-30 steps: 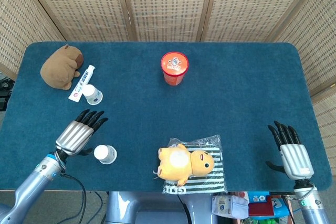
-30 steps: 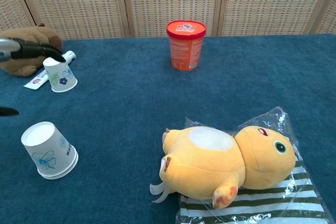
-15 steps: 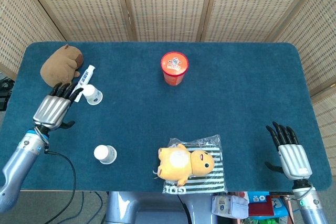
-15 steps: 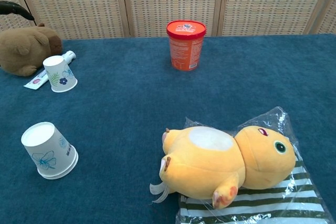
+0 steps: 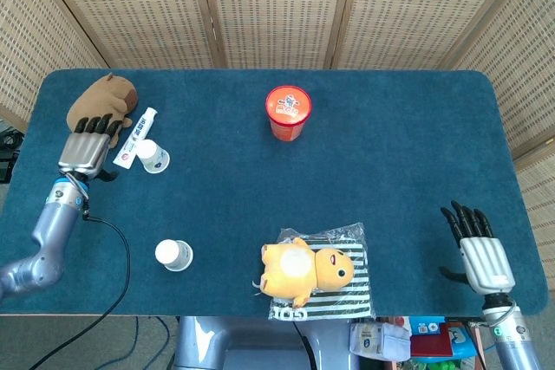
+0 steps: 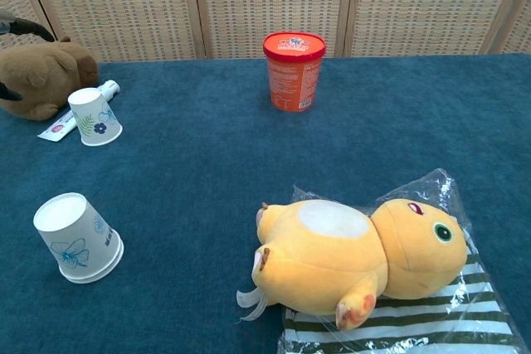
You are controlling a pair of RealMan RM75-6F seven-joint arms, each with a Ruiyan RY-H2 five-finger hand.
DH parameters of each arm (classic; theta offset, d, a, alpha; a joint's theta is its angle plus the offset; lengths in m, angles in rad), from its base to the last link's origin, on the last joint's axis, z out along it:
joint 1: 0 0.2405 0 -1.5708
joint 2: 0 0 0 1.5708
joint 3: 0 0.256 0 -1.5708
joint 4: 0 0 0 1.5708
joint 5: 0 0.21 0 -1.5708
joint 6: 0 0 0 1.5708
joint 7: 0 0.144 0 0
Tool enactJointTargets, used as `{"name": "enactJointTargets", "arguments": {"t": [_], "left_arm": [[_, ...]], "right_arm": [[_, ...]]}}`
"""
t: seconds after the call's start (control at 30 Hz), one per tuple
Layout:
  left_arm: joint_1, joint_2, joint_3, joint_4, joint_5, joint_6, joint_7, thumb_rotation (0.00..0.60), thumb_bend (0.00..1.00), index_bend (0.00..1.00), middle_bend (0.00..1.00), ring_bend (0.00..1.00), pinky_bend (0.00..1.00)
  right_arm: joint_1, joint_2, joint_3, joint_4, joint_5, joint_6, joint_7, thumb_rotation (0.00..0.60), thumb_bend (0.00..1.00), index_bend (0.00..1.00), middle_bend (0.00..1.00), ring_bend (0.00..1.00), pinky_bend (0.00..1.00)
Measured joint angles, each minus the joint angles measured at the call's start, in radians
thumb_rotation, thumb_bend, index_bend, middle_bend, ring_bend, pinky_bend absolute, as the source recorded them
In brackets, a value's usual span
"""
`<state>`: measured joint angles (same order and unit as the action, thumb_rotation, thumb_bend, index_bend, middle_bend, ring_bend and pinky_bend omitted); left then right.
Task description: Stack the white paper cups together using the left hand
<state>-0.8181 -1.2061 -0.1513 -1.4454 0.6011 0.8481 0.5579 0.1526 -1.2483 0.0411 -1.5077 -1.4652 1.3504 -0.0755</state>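
Note:
Two white paper cups stand upside down on the blue table. One cup [image 5: 153,157] [image 6: 94,117] is at the far left beside a toothpaste tube [image 5: 136,137]. The other cup [image 5: 173,255] [image 6: 77,238] is near the front left edge. My left hand [image 5: 87,143] hovers at the left edge, just left of the far cup, fingers spread over the brown plush, holding nothing. Only dark fingertips [image 6: 15,25] of it show in the chest view. My right hand [image 5: 479,250] hovers open at the front right corner, empty.
A brown plush [image 5: 100,108] lies at the far left corner. A red lidded tub [image 5: 288,113] stands at the middle back. A yellow plush [image 5: 306,269] lies on a striped bag [image 5: 345,299] near the front edge.
My left hand has moved away from the front cup toward the back left, past the far cup, and now sits over the brown plush. The cups and right hand stayed put.

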Motion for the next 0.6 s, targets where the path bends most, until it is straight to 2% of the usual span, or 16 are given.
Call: {"name": "enactJointTargets", "arguments": {"t": [0.17,0.6], "left_arm": [[-0.052,-0.064,0.001,0.079,-0.074,-0.047,0.032,0.600,0.24,0.09,0.00,0.00,0.00],[-0.118,-0.151,0.021,0.179,-0.189,-0.069,0.083,0.600,0.24,0.16,0.00,0.00,0.00]], "right_arm": [[0.002,-0.001,0.003,0.007,0.009,-0.006,0.006,0.600,0.00,0.00,0.00,0.00,0.00],[0.002,0.002,0.004,0.011,0.014,-0.008,0.018,0.600,0.00,0.00,0.00,0.00,0.00]]}}
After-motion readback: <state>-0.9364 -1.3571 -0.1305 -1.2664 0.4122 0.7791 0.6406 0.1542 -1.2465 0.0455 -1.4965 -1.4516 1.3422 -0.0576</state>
